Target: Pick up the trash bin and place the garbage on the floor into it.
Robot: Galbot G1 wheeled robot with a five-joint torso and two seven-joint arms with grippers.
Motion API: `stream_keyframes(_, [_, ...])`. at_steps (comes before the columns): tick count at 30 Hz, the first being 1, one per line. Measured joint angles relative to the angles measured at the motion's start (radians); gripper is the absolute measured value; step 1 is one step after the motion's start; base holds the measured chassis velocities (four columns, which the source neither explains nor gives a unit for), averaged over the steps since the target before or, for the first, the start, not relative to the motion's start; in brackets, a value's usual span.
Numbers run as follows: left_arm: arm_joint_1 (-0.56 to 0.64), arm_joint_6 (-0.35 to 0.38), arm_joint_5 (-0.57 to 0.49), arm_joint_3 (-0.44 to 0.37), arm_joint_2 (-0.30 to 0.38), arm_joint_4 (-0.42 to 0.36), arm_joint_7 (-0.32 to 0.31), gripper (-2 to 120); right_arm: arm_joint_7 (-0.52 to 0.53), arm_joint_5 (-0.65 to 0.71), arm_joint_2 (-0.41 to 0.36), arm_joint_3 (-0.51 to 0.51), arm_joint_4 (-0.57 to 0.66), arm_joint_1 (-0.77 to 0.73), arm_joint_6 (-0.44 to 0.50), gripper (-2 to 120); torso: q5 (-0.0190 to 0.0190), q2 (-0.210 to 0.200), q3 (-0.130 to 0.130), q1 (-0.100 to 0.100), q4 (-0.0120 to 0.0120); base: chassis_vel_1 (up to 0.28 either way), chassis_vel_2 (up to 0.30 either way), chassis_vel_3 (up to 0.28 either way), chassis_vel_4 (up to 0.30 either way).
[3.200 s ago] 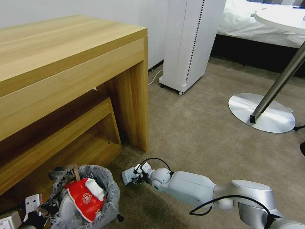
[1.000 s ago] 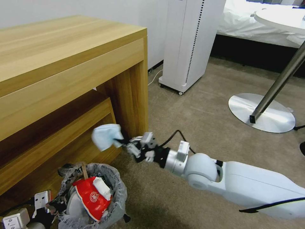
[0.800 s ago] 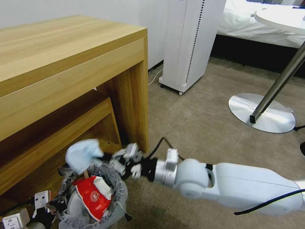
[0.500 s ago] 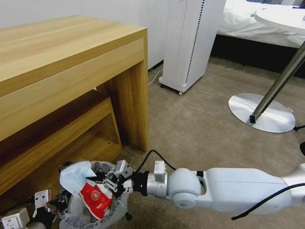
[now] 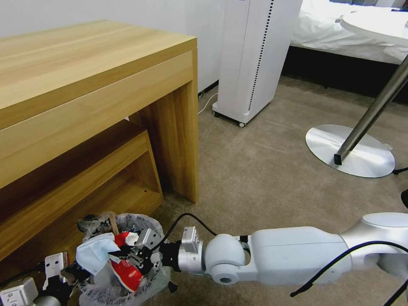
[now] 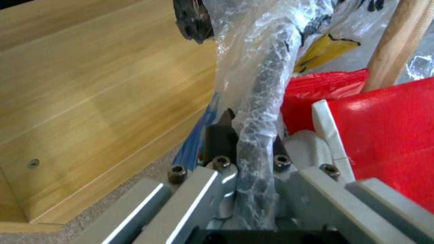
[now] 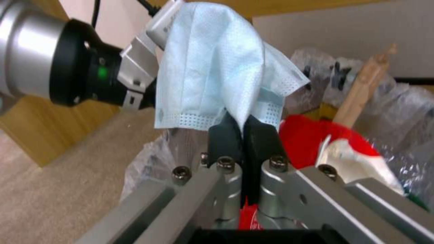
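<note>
Right gripper [image 5: 123, 255] held over trash bin [image 5: 155, 282], fingers pinching mask [image 5: 91, 253], left gripper [image 6: 249, 135] clamping bin rim.

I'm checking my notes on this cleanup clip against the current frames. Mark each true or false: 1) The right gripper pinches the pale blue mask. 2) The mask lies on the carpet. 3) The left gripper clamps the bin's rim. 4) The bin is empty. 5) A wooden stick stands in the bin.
1) True: the right gripper is shut on the mask.
2) False: it hangs over the trash bin.
3) True: the left gripper clamps the bagged rim.
4) False: it holds a red wrapper and other litter.
5) True: the wooden stick stands inside.
</note>
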Motion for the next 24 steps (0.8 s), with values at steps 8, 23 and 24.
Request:
stream_keyframes(8, [-0.007, -0.001, -0.005, 0.000, 0.004, 0.007, -0.001, 1, 0.020, 0.000, -0.014, -0.006, -0.004, -0.011, -0.019, 0, 0.0001, 0.000, 0.000, 0.000, -0.0001, 0.000, 0.000, 0.000, 0.000])
stream_keyframes(23, [-0.007, -0.003, -0.003, 0.001, 0.000, 0.011, -0.002, 1, 0.049, -0.026, -0.030, 0.000, -0.012, -0.034, -0.027, 19, 0.0002, 0.000, 0.000, 0.000, 0.0000, 0.000, 0.000, 0.000, 0.000])
stream_keyframes(24, [-0.007, -0.003, -0.002, 0.001, 0.000, 0.012, -0.002, 1, 0.049, -0.027, -0.031, 0.002, -0.010, -0.034, -0.024, 22, 0.0001, 0.000, 0.000, 0.000, -0.0001, 0.000, 0.000, 0.000, 0.000])
